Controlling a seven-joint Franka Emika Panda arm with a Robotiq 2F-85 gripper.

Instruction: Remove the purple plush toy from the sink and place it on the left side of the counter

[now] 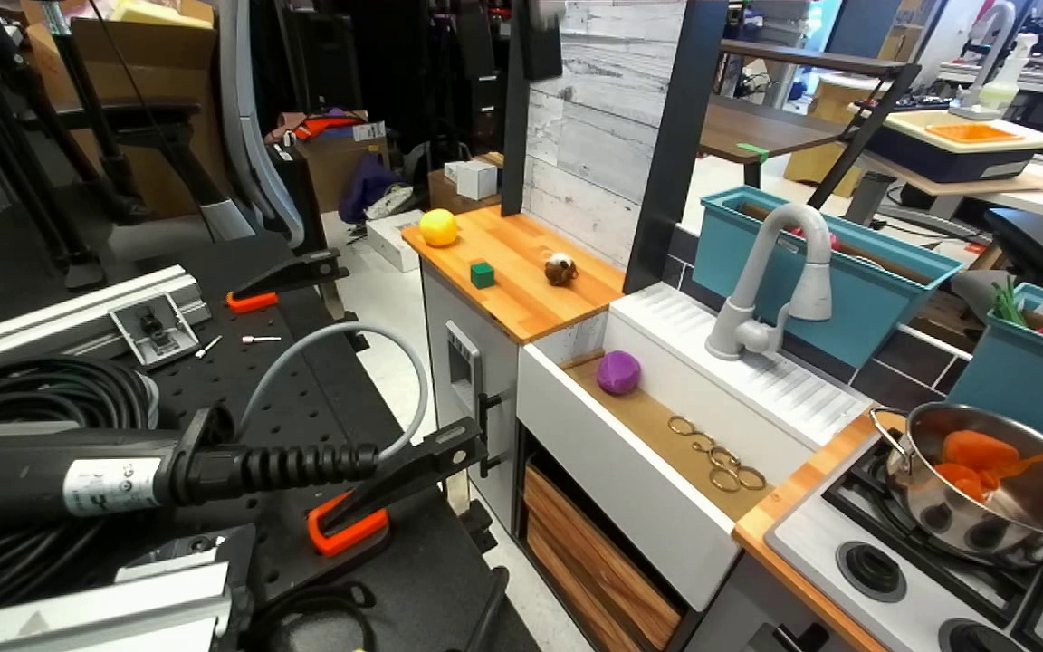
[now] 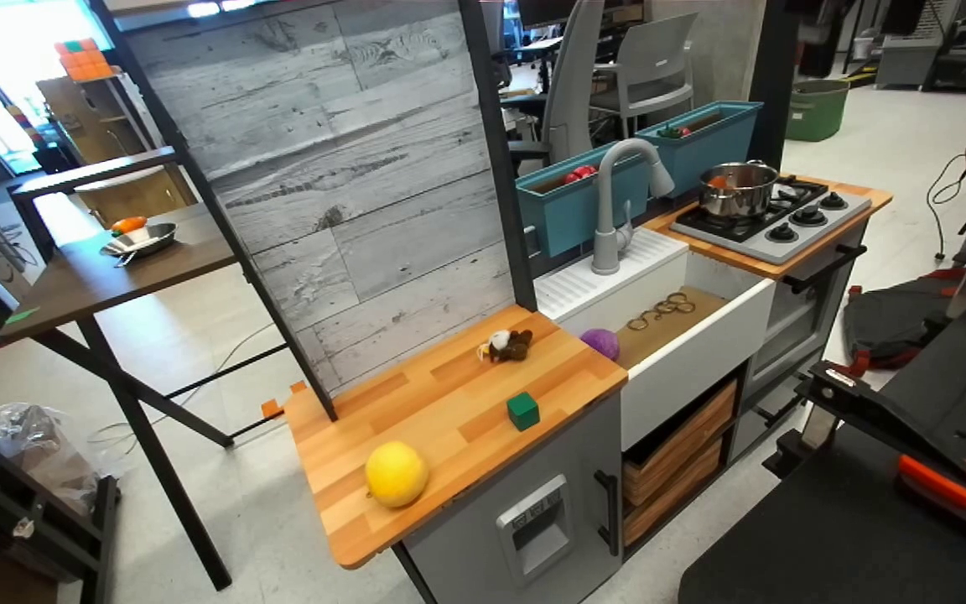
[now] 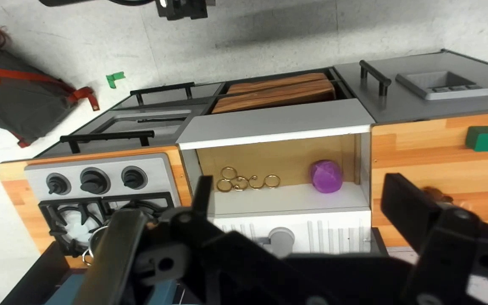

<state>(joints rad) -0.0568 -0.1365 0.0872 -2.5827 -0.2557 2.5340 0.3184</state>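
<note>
The purple plush toy [image 1: 618,372] lies on the brown floor of the white sink [image 1: 626,475], near the end beside the wooden counter [image 1: 521,306]. In an exterior view the counter's edge partly hides the toy [image 2: 600,343]; the sink [image 2: 697,369] and counter [image 2: 441,407] show there too. In the wrist view my gripper [image 3: 299,180] is open and empty, high above the sink [image 3: 275,120]. The toy [image 3: 327,176] appears between the fingers, apart from them and nearer the right one. The counter [image 3: 413,148] is at the right there, partly hidden by that finger.
A yellow ball [image 2: 397,474], a green cube [image 2: 523,411] and a small brown-and-white object [image 2: 506,345] sit on the counter. Gold rings [image 1: 721,462] lie in the sink. The grey faucet [image 1: 770,276] arches over it. Teal bins [image 1: 825,272] and a stove pot [image 1: 997,484] stand nearby.
</note>
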